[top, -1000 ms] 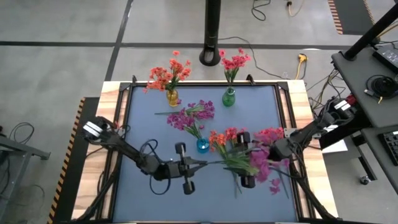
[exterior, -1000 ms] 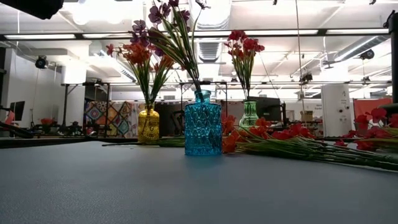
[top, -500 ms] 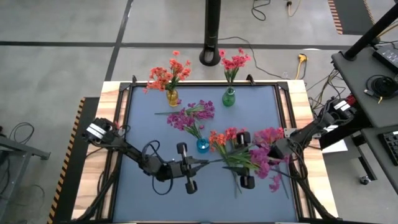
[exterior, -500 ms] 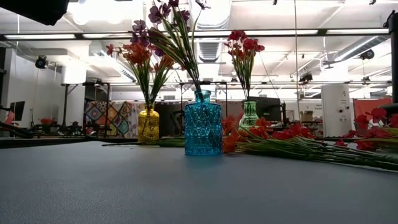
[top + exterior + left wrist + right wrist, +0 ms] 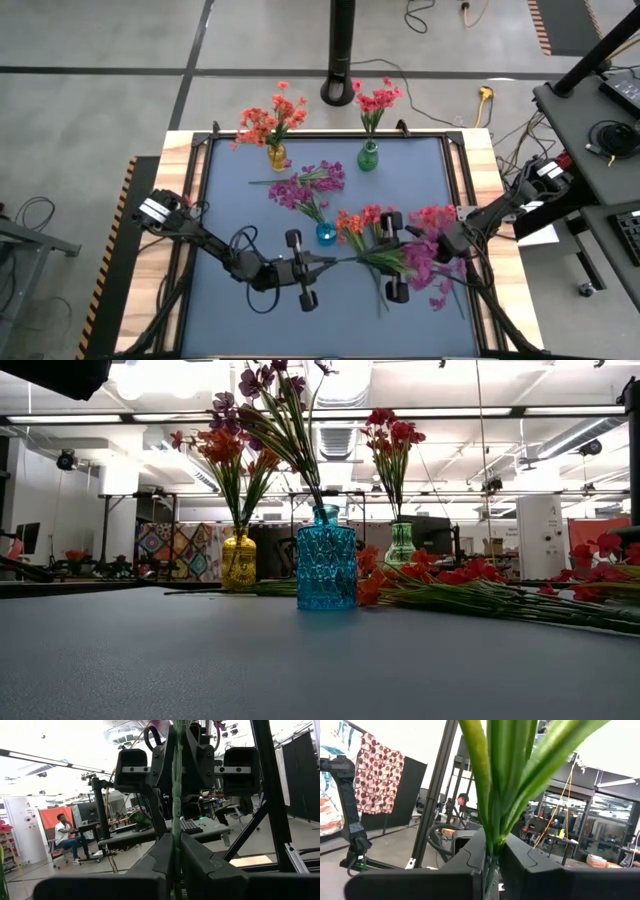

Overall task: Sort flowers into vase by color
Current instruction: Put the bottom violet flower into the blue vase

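A purple flower sprig (image 5: 420, 260) with a thin green stem is held above the table between both grippers. My left gripper (image 5: 333, 263) is shut on its stem end, and my right gripper (image 5: 374, 258) is shut on its leafy part; the blossoms spread over the right gripper. A blue vase (image 5: 326, 233) holds purple flowers, a yellow vase (image 5: 277, 156) orange ones, and a green vase (image 5: 368, 157) red ones. Orange flowers (image 5: 355, 220) and red-pink flowers (image 5: 435, 214) lie loose on the mat. My left gripper (image 5: 175, 866) pinches the bare green stem (image 5: 175, 832) between its two fingers. It comes from the table's left, about level, with the fingers along the stem. The stem runs straight on to the other gripper, clear of the table. My right gripper (image 5: 491, 859) pinches the stem together with several leaf blades (image 5: 492, 837) between its two fingers. It comes from the table's right, the fingers along the sprig. The leaves fan out beyond the fingertips.
Loose flower stems (image 5: 480, 592) lie on the mat right of the blue vase (image 5: 326, 565). One stem (image 5: 270, 182) lies flat between the yellow and blue vases. The near left of the mat (image 5: 230, 310) is bare.
My right gripper has shut on the sprig's leafy part, and the leaves and purple blossoms have drawn slightly closer in around it. Both arms have stayed in place.
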`<state>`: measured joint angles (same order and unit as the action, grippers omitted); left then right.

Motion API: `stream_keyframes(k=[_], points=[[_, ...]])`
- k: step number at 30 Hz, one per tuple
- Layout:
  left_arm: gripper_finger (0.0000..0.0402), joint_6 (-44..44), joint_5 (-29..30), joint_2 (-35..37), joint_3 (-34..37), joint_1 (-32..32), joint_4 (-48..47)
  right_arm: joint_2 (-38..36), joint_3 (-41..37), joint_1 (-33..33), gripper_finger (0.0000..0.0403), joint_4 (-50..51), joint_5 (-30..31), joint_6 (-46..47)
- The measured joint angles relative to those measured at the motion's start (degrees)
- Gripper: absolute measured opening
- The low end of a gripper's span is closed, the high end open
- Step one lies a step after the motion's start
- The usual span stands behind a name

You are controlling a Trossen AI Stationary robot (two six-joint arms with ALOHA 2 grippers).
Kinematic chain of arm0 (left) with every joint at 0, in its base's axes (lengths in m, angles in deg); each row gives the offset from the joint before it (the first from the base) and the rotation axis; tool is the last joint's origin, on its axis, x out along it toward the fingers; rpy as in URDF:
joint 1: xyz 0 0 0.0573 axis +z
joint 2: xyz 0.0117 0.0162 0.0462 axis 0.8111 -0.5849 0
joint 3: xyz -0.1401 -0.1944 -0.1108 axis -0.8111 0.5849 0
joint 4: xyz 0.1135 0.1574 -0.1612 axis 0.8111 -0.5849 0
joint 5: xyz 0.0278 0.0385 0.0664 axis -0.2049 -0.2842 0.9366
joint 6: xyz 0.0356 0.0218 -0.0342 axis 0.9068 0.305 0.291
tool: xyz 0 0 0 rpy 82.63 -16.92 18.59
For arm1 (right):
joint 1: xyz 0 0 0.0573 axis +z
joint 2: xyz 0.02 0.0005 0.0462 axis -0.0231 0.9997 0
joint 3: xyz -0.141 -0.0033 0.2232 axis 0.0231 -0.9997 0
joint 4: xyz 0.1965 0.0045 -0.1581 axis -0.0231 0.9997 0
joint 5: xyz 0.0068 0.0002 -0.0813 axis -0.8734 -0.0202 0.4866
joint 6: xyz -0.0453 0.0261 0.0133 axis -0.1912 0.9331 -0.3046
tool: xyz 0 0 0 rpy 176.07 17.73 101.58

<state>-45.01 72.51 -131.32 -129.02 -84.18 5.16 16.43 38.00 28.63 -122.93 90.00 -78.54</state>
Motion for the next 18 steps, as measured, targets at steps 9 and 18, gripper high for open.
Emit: stream_keyframes(k=[9, 18], points=[[0.009, -0.49, 7.51, 0.02, 0.09, -1.12, -0.04, -0.67, -0.02, 0.0, 0.0024, 0.7, 0.63, 0.11], [0.0207, -2.43, 16.3, 0.24, 0.13, -3.15, -2.5, -5.57, -0.04, 0.01, 0.0023, 8.03, 2.4, 2.77]])
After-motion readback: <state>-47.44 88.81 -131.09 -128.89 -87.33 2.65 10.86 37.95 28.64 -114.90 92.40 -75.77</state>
